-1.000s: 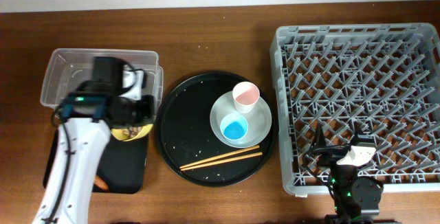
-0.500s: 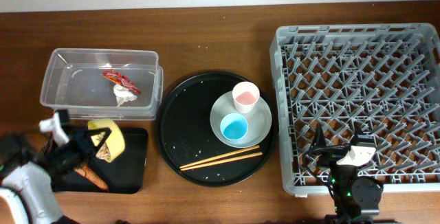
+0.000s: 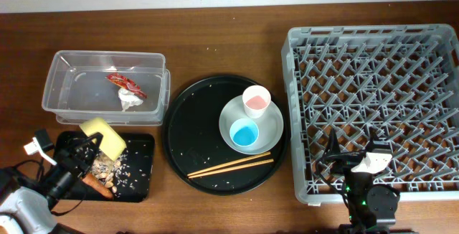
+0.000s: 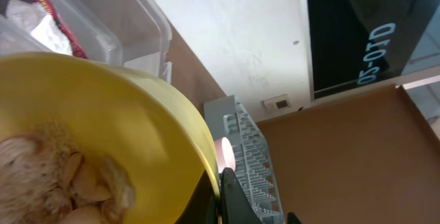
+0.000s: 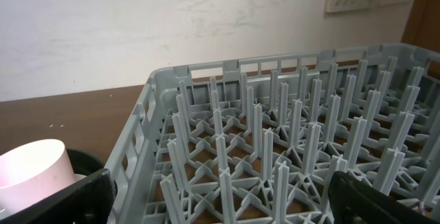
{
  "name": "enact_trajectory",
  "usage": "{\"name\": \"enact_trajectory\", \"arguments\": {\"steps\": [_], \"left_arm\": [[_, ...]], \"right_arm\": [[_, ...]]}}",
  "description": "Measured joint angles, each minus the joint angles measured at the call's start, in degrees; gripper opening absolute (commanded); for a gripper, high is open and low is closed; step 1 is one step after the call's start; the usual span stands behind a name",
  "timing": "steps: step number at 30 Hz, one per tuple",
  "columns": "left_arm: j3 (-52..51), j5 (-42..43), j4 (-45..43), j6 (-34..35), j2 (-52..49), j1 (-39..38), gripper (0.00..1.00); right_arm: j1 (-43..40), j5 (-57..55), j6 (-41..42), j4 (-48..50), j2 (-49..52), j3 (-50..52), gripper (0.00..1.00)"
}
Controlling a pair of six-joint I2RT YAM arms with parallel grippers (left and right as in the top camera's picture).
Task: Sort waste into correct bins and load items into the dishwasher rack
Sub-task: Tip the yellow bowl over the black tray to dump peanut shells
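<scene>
My left gripper (image 3: pixel 90 145) is shut on the rim of the yellow bowl (image 3: pixel 104 135) and holds it tilted over the small black tray (image 3: pixel 140 180). Pale food scraps (image 3: pixel 115 168) and a carrot-like piece (image 3: pixel 97 184) lie in that tray. In the left wrist view the jaws (image 4: pixel 222 191) pinch the bowl's rim (image 4: pixel 124 121), and some scraps (image 4: pixel 62 183) are still inside. The clear tub (image 3: pixel 68 83) holds the red wrapper (image 3: pixel 125 85) and white tissue (image 3: pixel 130 102). My right gripper (image 3: pixel 351 158) is open and empty over the front of the grey rack (image 3: pixel 373 40).
A round black tray (image 3: pixel 190 126) carries the pale grey plate (image 3: pixel 271 123) with the pink cup (image 3: pixel 256 100) and blue cup (image 3: pixel 244 132) on it, and two chopsticks (image 3: pixel 229 166) beside. In the right wrist view the rack's pegs (image 5: pixel 275 128) fill the frame, with the pink cup (image 5: pixel 34 172) at the left.
My left arm has swung from the clear tub back to the front left. The bowl now tilts over the small black tray, and scraps have spilled into it. The right arm has not moved.
</scene>
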State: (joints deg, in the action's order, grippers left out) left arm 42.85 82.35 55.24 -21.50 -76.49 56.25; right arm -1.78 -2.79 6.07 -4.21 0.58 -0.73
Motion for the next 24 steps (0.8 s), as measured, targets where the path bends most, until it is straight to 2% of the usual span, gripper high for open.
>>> {"name": "enact_trajectory", "arguments": {"steps": [13, 15, 18, 20, 24], "left_arm": [[-0.1, 5.8, -5.0, 9.1, 0.0, 0.0, 0.0], [-0.1, 6.1, -2.9, 10.3, 0.0, 0.0, 0.0], [-0.1, 6.3, -3.4, 11.1, 0.0, 0.0, 0.0], [-0.2, 6.4, -0.7, 11.4, 0.0, 0.0, 0.0], [-0.3, 6.4, -3.7, 11.7, 0.0, 0.0, 0.0]], "right_arm": [[0.0, 0.0, 0.0, 0.0, 0.0, 0.0, 0.98], [0.0, 0.0, 0.0, 0.0, 0.0, 0.0, 0.98], [0.0, 0.0, 0.0, 0.0, 0.0, 0.0, 0.98], [0.0, 0.0, 0.0, 0.0, 0.0, 0.0, 0.98], [0.0, 0.0, 0.0, 0.0, 0.0, 0.0, 0.98]]}}
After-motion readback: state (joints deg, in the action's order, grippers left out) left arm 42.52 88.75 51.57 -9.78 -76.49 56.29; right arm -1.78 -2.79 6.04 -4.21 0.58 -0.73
